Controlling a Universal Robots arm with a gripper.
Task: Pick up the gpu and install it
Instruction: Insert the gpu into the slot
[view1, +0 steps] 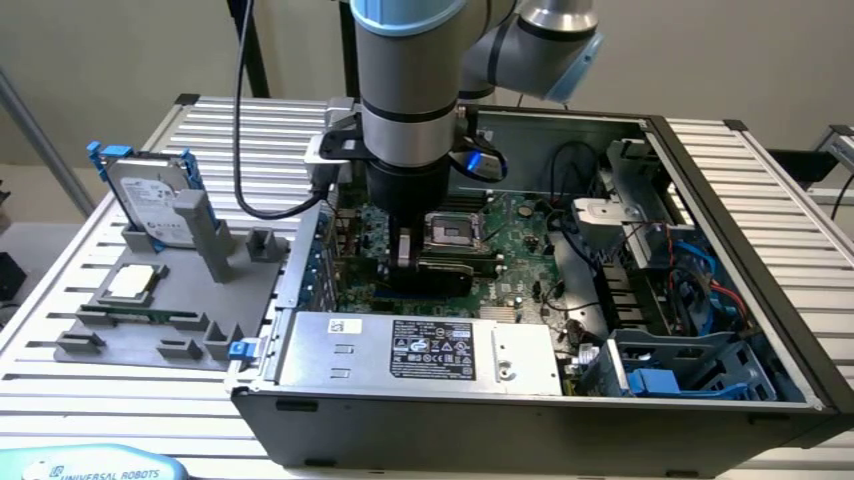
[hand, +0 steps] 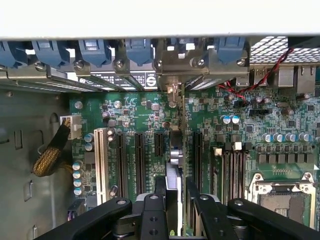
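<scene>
In the wrist view the gpu (hand: 175, 152) shows edge-on as a thin card standing upright over the motherboard (hand: 135, 115). It lies in line with the black expansion slots (hand: 122, 160), and its silver bracket end (hand: 172, 92) reaches the case's rear slot openings. My gripper (hand: 173, 192) is shut on the gpu, one black finger (hand: 160, 187) on each side of the card. In the exterior view the gripper (view1: 404, 262) is down inside the open computer case (view1: 747, 250), beside the processor socket (view1: 454, 232). Whether the card's edge sits in a slot I cannot tell.
A grey fixture (view1: 147, 320) at the exterior view's left holds a silver hard drive (view1: 150, 200) with blue rails and a square processor chip (view1: 134, 283). The power supply (view1: 427, 350) lies along the case's near side, with cables and a drive cage (view1: 667, 300) on the right.
</scene>
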